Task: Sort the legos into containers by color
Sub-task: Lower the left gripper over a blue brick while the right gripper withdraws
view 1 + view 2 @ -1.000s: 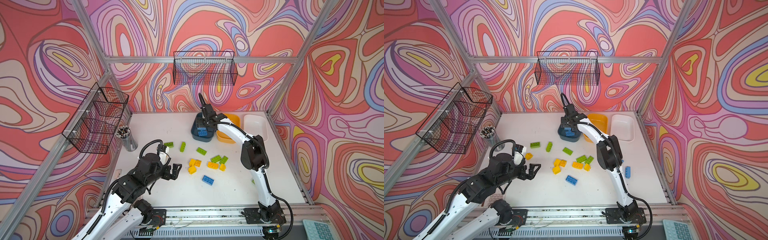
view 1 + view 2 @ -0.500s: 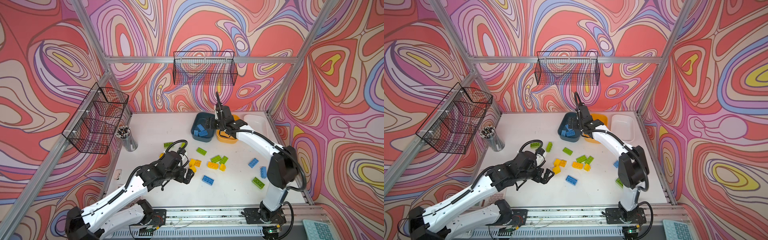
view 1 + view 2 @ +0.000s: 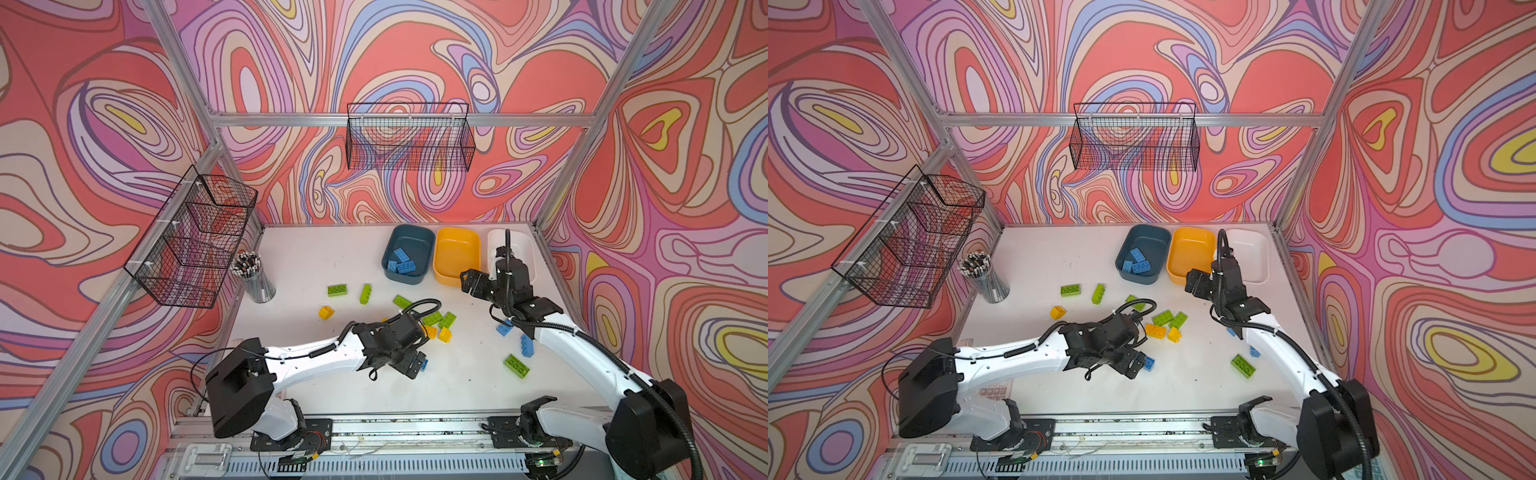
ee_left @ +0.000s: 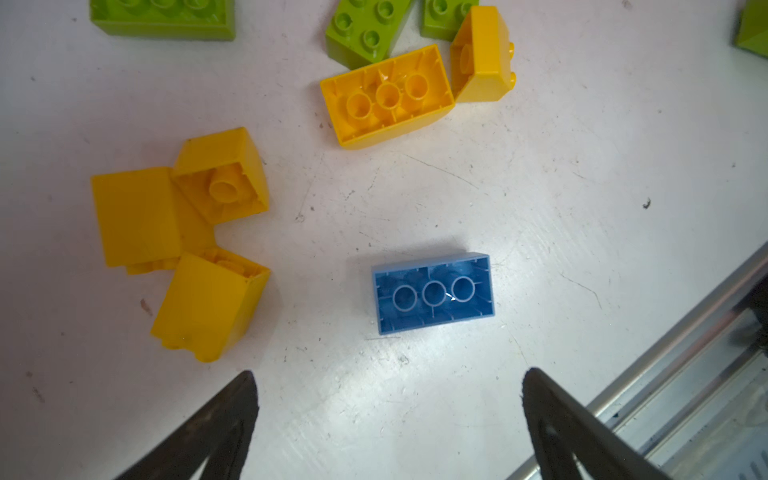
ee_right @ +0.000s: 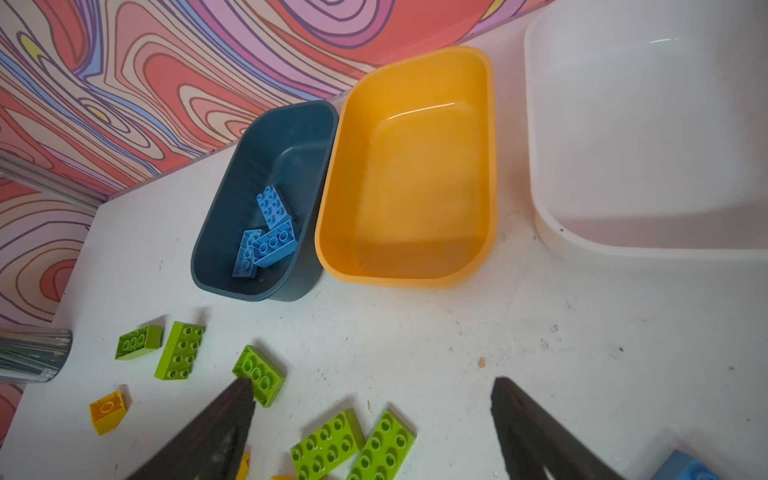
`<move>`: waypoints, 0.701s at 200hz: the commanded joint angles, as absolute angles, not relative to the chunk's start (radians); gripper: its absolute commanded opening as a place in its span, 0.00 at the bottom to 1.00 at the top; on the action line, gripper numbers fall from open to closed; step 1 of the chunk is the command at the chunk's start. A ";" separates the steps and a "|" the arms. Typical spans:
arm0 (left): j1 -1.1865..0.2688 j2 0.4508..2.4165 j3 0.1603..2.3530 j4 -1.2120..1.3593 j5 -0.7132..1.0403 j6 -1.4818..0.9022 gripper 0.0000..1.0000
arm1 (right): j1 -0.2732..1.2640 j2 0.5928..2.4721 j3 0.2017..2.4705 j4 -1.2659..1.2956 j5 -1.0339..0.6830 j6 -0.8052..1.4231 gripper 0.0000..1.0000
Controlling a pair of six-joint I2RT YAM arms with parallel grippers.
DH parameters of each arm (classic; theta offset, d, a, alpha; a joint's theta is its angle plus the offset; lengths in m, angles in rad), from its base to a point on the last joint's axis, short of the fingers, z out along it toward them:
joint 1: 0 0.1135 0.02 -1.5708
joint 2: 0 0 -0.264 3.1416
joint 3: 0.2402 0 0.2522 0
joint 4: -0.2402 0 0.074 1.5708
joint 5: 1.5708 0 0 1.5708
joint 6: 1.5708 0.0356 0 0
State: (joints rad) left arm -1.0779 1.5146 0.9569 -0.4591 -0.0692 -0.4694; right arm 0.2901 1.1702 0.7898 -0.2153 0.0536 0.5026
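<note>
Left gripper (image 4: pixel 388 374): jaws stood wide apart and held nothing, low over the white table (image 4: pixel 582 166). A blue brick (image 4: pixel 432 293) lay upside down, hollow side up, on the table just ahead of the fingertips (image 4: pixel 245 399) and touched neither. In both top views the gripper hid most of this brick.

Near that brick, three short yellow bricks (image 4: pixel 178 232) lay bunched and touching. Farther off, a long yellow brick (image 4: pixel 386 95), also hollow side up, lay against a tipped yellow brick (image 4: pixel 482 58).

Right gripper (image 5: pixel 372 381): jaws stood apart and empty, raised above the table near the front of the yellow tub (image 5: pixel 415 166).

Three tubs stood in a row at the back wall. The teal tub (image 5: pixel 286 137) touched the yellow tub, and the white tub (image 5: pixel 623 124) stood just beside the yellow one. Three sorted blue bricks (image 5: pixel 270 232) lay piled at the near end of the teal tub.

Loose on the table were a pair of green bricks (image 5: pixel 353 449) side by side at mid-table, three more green bricks (image 3: pixel 337 289) toward the pencil cup (image 3: pixel 257 282), and a lone yellow brick (image 3: pixel 326 312). At the right lay two stray blue bricks (image 3: pixel 504 329) and a single green brick (image 3: pixel 516 366).
</note>
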 commanded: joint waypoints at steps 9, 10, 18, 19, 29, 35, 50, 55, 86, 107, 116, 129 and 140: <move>-1.102 1.579 0.994 -0.437 -0.092 -0.504 0.97 | 0.283 1.131 0.727 -0.170 0.098 0.533 0.95; -1.102 1.581 0.993 -0.435 -0.091 -0.505 0.97 | 0.283 1.131 0.725 -0.169 0.098 0.533 0.95; -1.106 1.596 0.995 -0.427 -0.088 -0.505 0.97 | 0.282 1.131 0.718 -0.163 0.098 0.530 0.95; -1.107 1.598 0.997 -0.425 -0.088 -0.505 0.97 | 0.282 1.131 0.718 -0.163 0.099 0.530 0.95; -1.111 1.617 1.001 -0.412 -0.083 -0.505 0.97 | 0.281 1.132 0.712 -0.158 0.104 0.525 0.95; -1.111 1.631 1.006 -0.404 -0.078 -0.501 0.96 | 0.281 1.132 0.707 -0.154 0.110 0.525 0.95; -1.111 1.673 1.029 -0.400 -0.079 -0.490 0.96 | 0.280 1.138 0.700 -0.152 0.126 0.520 0.95; -1.111 1.687 1.036 -0.401 -0.082 -0.488 0.95 | 0.280 1.140 0.698 -0.152 0.128 0.520 0.95; -1.111 1.762 1.050 -0.391 -0.067 -0.495 0.95 | 0.277 1.138 0.686 -0.150 0.138 0.517 0.95; -1.111 1.785 1.053 -0.380 -0.068 -0.497 0.95 | 0.278 1.135 0.674 -0.146 0.143 0.517 0.95; -1.111 1.791 1.057 -0.378 -0.073 -0.495 0.94 | 0.278 1.137 0.670 -0.143 0.141 0.517 0.95; -1.111 1.800 1.066 -0.378 -0.078 -0.492 0.93 | 0.278 1.141 0.669 -0.143 0.143 0.517 0.95; -1.111 1.807 1.073 -0.382 -0.081 -0.490 0.91 | 0.278 1.144 0.670 -0.146 0.142 0.517 0.95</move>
State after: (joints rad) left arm -1.1065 1.7821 1.0428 -0.3859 -0.0723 -0.4831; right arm 0.2817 1.1419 0.6807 -0.1608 0.1223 0.5144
